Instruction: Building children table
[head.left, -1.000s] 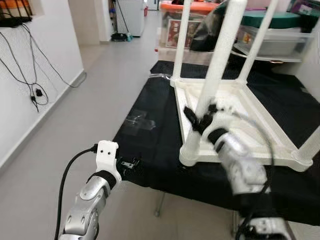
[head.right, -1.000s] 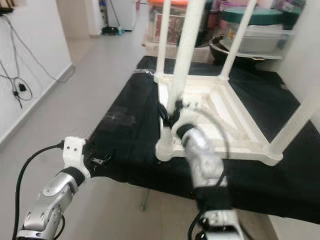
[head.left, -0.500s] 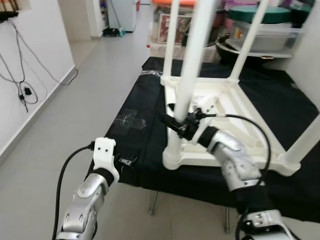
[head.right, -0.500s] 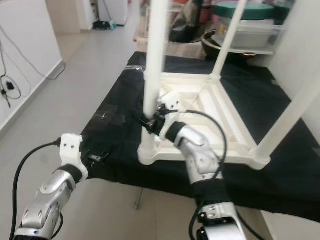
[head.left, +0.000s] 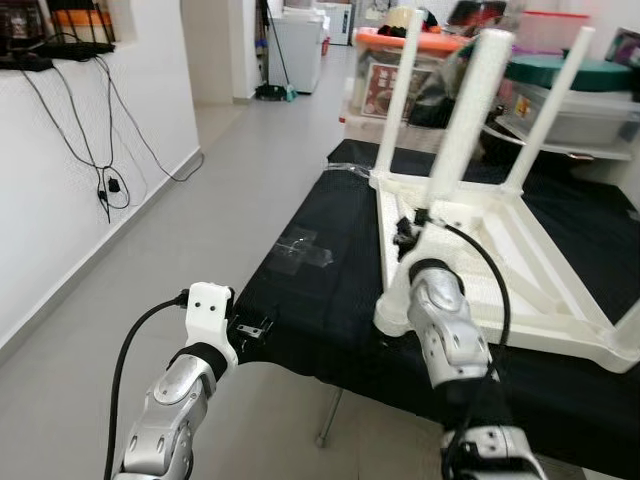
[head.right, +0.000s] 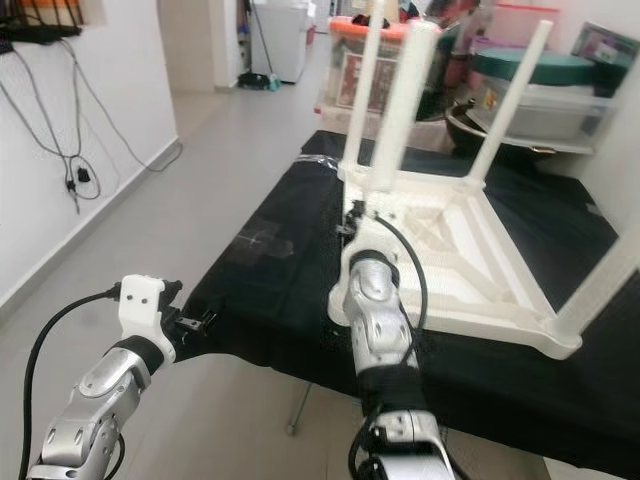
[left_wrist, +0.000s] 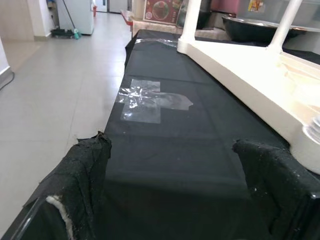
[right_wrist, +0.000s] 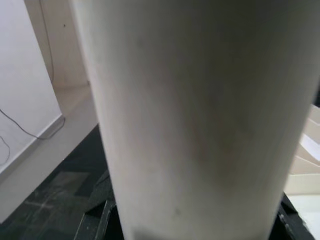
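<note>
Table (head.left: 520, 250) lies upside down on the black cloth (head.left: 320, 290) at right of frame, right gripper (head.left: 408, 232) clamped round the near leg (head.left: 455, 150), left gripper (left_wrist: 175, 195) spread and idle at lower left; a crooked twist could jam or loosen that leg.

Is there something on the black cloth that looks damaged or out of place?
Yes: a crumpled patch of clear tape is stuck on the black cloth, beside the upturned white table. It looks like a repair, though no tear is visible.
</note>
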